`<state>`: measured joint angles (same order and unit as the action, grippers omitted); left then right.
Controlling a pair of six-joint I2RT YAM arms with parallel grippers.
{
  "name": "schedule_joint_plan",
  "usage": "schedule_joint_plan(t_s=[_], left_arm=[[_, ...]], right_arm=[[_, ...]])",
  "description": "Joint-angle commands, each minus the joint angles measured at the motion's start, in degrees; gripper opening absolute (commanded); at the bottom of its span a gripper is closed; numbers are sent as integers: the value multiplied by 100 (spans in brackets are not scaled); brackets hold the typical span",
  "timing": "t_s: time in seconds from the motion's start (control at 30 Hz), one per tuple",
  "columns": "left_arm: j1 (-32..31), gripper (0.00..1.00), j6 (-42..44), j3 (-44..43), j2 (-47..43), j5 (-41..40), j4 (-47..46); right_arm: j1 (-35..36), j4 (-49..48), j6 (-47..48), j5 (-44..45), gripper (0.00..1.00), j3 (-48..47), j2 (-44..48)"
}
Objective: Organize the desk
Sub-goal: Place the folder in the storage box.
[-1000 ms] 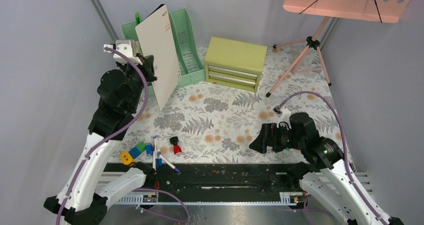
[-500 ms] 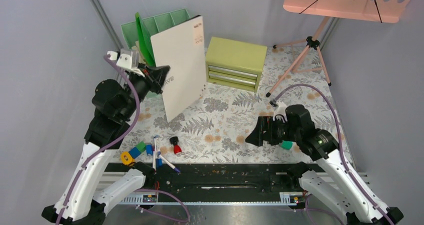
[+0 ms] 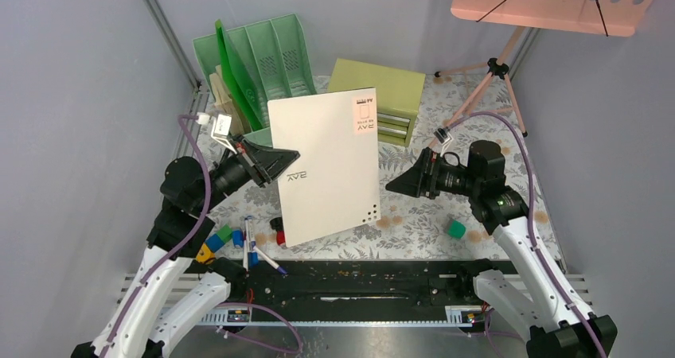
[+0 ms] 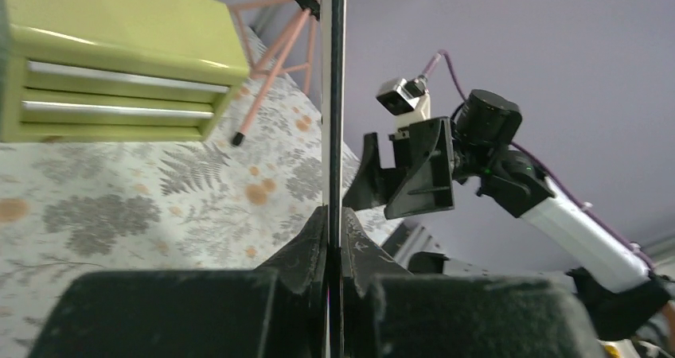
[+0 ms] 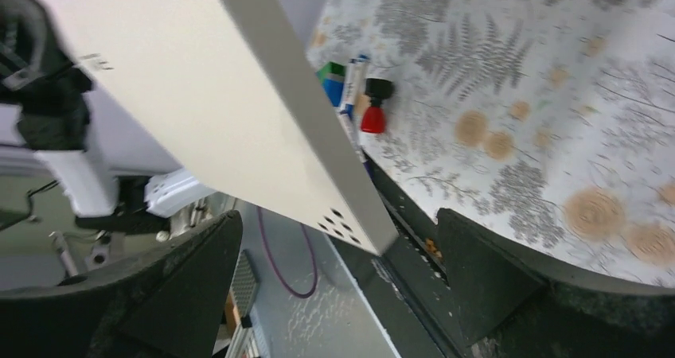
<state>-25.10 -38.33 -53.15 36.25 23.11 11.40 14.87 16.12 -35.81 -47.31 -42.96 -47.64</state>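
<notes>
The left gripper point(image 3: 284, 157) clamps white "AVE" panel point(image 3: 330, 167) — right gripper point(image 3: 396, 185) spread wide.

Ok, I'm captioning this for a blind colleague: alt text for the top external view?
The left gripper grips a white panel by its edge over the floral desk; the open right gripper faces it. Pens and blocks lie near the front.

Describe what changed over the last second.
The left gripper, shut on the flat white rectangular board, swung it from the mint-green file rack rightwards over the desk. The open right gripper advanced towards it, uncovering a small green cube. Yellow-green drawer chest, rack, pens unmoved.
</notes>
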Motion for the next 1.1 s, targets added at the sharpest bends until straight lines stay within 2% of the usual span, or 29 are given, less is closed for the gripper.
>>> schedule_joint_plan(t_s=[0.0, 0.1, 0.17, 0.4, 0.5, 0.6, 0.7, 0.73, 0.77, 0.8, 0.83, 0.93, 0.97, 1.07], left_arm=[[11, 0, -935, 123, 15, 596, -1371], [5, 0, -1103, 272, 27, 668, -1552], [6, 0, -1223, 427, -29, 668, -1733], [7, 0, -1616, 826, -114, 693, -2161], [12, 0, -1543, 858, -115, 738, -2036], [10, 0, -1311, 829, -150, 717, -1732], [13, 0, -1054, 795, -186, 717, -1446], [8, 0, -956, 767, -188, 723, -1283], [11, 0, -853, 744, -184, 740, -1174], [14, 5, -728, 711, -181, 763, -989], [8, 16, -582, 672, -175, 790, -799], [7, 62, -76, 469, -88, 800, -94], [11, 72, 127, 334, -26, 732, 283], [11, 87, 720, -58, 269, 550, 1355]], right_arm=[[-27, -1679, -675, -909, 99, 85, -138], [-21, -2490, -1108, -1126, 96, 164, -355], [-14, -2899, -1390, -1200, 90, 213, -456], [196, -3302, -1701, -1333, 79, 120, -562], [322, -3997, -2211, -1482, 63, 199, -577], [374, -4659, -2751, -1568, 34, 280, -550], [393, -4272, -2577, -1541, 6, 190, -431], [393, -4000, -2409, -1541, 0, 136, -378], [393, -3742, -2239, -1530, 0, 84, -311], [393, -3485, -2067, -1524, 0, 40, -260], [398, -3248, -1918, -1519, 0, -9, -210], [398, -2475, -1428, -1533, 0, -101, -90], [397, -2297, -1280, -1556, 0, -116, -60], [396, -1994, -999, -1738, 0, -99, 25]])
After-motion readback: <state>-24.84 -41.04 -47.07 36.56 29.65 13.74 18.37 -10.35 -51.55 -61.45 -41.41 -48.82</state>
